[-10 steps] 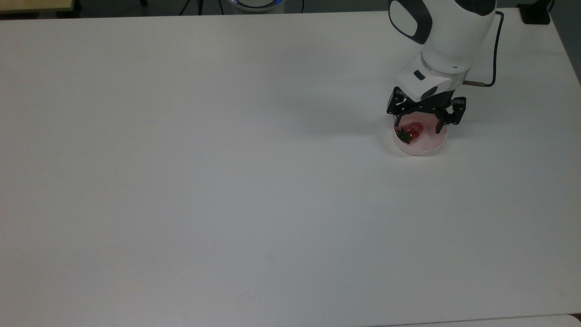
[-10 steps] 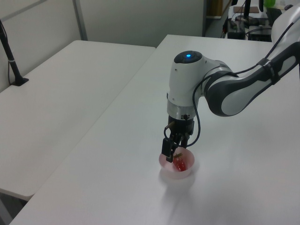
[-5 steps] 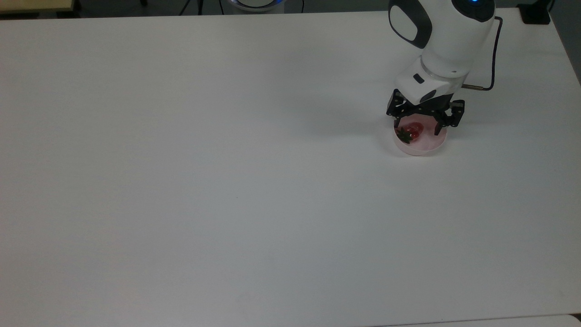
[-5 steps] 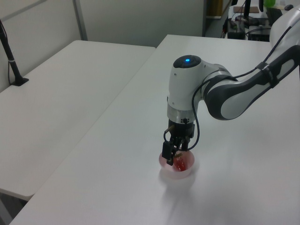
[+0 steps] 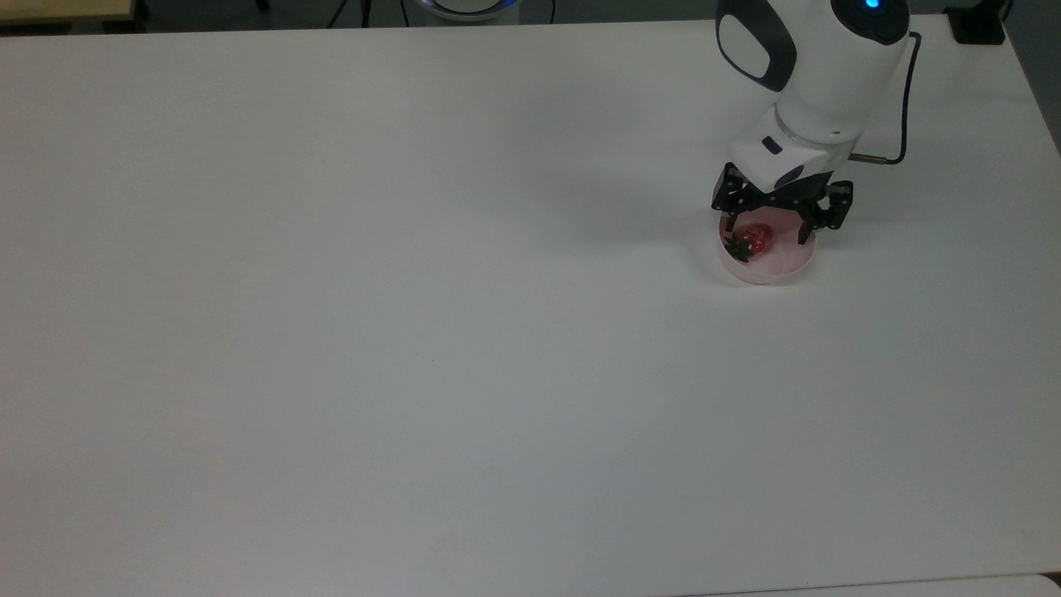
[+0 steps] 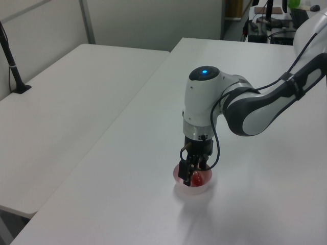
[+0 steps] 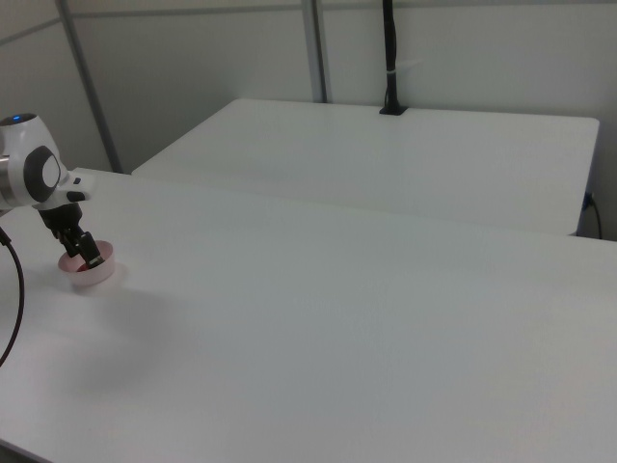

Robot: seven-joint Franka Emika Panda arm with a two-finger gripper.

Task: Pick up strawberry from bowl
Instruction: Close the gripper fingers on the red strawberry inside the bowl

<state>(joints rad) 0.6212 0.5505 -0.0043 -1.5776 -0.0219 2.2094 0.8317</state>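
Pale pink, translucent and low-walled, the small round plastic bowl [image 5: 767, 259] is sitting near the far right of the white tabletop [image 5: 414, 332] in the top view, and the small glossy red strawberry with its dark green leafy cap [image 5: 751, 239] is lying inside it, toward the top view's left part of the dish. Its cap is pointing to the top view's lower left, the red body toward the upper right.

Over it the black two-finger gripper [image 5: 767, 234] of the white Panda arm [image 5: 816, 75] is hanging with its jaws spread wide, one finger coming down on each side of the fruit and both tips reaching to about rim level; the top view suggests the tips are not yet touching the berry, though the angle is too steep to be sure. In the left view the gripper [image 6: 191, 174] is dipping into the bowl [image 6: 192, 185] with the strawberry [image 6: 196, 178] showing red beside a finger.

As a judgement: the berry is looking light, smooth and probably slippery, and its cone shape is likely to squirt out of a pinch near the tip. Closing across the widest part of the red body, just below the cap, is looking like the safest hold, with gentle pressure, since the light bowl may slide if a finger is nudging its wall.
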